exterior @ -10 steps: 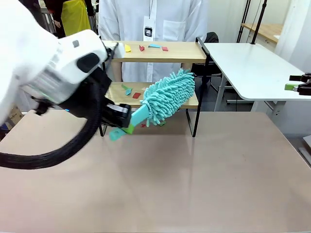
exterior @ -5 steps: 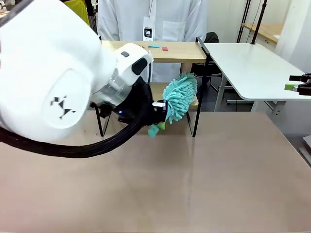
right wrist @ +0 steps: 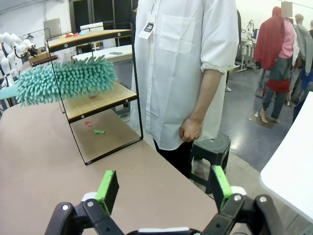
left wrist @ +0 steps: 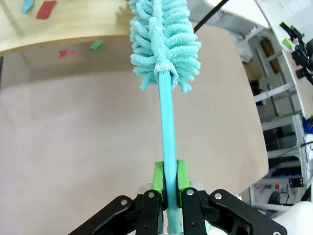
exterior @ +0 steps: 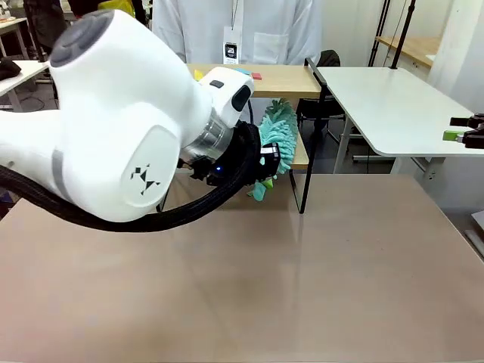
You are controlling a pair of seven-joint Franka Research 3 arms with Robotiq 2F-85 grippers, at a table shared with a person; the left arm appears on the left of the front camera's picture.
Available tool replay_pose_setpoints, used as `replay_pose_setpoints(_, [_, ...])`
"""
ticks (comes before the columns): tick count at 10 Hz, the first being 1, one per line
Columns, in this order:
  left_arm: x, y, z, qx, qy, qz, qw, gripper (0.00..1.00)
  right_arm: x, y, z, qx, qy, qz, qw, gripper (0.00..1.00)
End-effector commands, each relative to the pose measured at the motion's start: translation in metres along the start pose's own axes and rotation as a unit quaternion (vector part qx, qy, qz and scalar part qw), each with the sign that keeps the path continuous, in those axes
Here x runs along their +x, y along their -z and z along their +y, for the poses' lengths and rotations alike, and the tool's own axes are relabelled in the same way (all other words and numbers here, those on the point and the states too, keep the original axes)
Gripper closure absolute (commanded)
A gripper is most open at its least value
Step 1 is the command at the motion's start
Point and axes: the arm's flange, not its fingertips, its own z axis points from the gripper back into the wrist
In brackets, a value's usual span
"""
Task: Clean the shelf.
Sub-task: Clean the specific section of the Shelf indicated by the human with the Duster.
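**Step in hand (judged):** sweeping the lower board.
- The left gripper (left wrist: 168,178) has its jaws clamped on the teal handle of the duster (left wrist: 164,44).
- The fluffy duster head sits between the 2 boards, at the right end of the shelf (exterior: 281,80). Whether it touches the wood cannot be told.

**Shelf:** it stands at the far edge of the beige tabletop (exterior: 302,287), directly in front of a person in a white coat (right wrist: 181,63).

**Litter:**
- Coloured scraps (exterior: 255,76) lie on the upper board.
- A red scrap (left wrist: 46,9) lies on the lower board.
- A green scrap (right wrist: 99,131) lies on the tabletop under the rack.

**Next move (judged):** press the head down onto the lower board and draw it along, keeping clear of the black end rail. The upper board is not yet done.

**Right gripper** (right wrist: 164,186): jaws spread wide and holding nothing, well apart from the shelf.

**Room:** a white table (exterior: 386,106) stands to the right, with other people farther off.
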Motion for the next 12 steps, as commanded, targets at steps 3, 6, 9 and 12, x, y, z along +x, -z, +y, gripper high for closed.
replay_pose_setpoints(3, [0.011, 0.031, -0.035, -0.005, -0.033, -0.025, 0.999, 0.87, 0.004, 0.001, 0.001, -0.001, -0.001, 0.007, 1.0, 0.0])
replay_pose_setpoints(6, [0.016, 0.058, -0.036, 0.01, -0.049, -0.026, 0.998, 0.87, 0.004, 0.001, 0.001, -0.001, -0.001, 0.007, 1.0, 0.0])
replay_pose_setpoints(9, [0.013, 0.076, -0.034, 0.005, -0.062, -0.015, 0.998, 0.87, 0.004, 0.001, 0.001, -0.001, -0.001, 0.007, 1.0, 0.0])
replay_pose_setpoints(12, [0.012, 0.06, -0.016, 0.008, -0.052, -0.003, 0.999, 0.87, 0.004, 0.001, 0.001, -0.001, -0.001, 0.007, 1.0, 0.0])
